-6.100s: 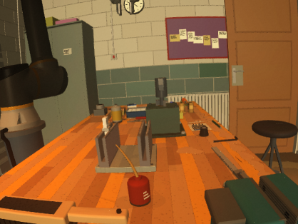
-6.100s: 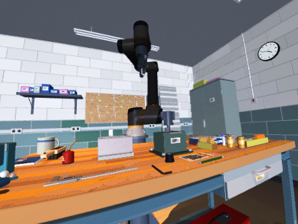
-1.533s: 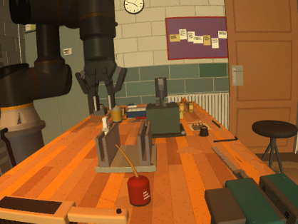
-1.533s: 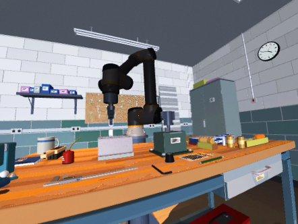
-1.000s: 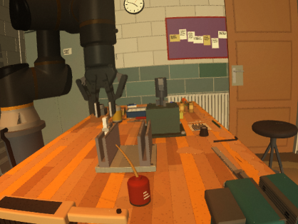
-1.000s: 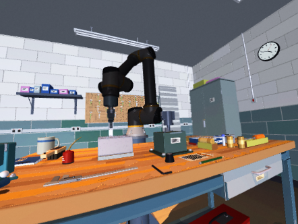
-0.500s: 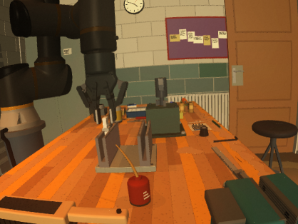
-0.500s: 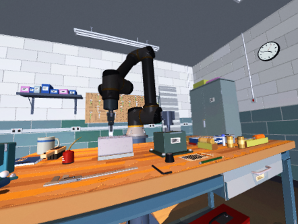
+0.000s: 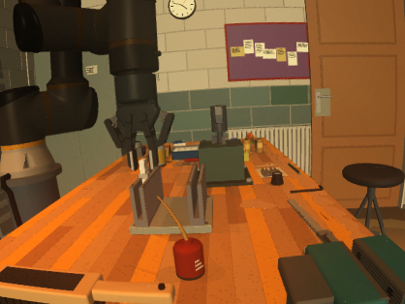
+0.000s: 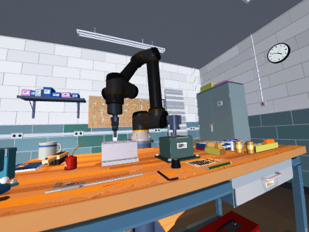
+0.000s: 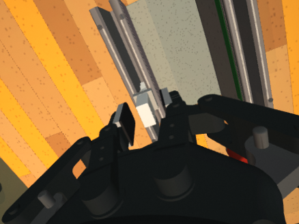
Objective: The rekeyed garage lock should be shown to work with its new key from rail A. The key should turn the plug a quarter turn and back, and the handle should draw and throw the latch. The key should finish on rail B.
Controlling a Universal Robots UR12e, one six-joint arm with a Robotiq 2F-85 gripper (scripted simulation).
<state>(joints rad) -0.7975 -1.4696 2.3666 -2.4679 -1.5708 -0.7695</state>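
In the middle of the workbench stands a grey rack with two upright rails, the left rail [image 9: 145,192] and the right rail [image 9: 198,186], on a flat base. The key [image 11: 146,111], with a white head, sits upright on the middle part of the left rail [image 11: 127,63]. Behind the rack is the green lock block [image 9: 221,160] with a grey handle [image 9: 219,123] rising from its top. My gripper [image 9: 142,157] hangs straight down over the key's head, fingers to either side of it [image 11: 143,116]. The gripper is open and holds nothing.
Behind the bench are a radiator, a pinboard and a wooden door. A red oil can [image 9: 189,259] with a long spout stands in front of the rack. A black knob [image 9: 276,178], a grille plate, a hex key [image 10: 167,175] and a steel rule [image 10: 91,181] lie to the right.
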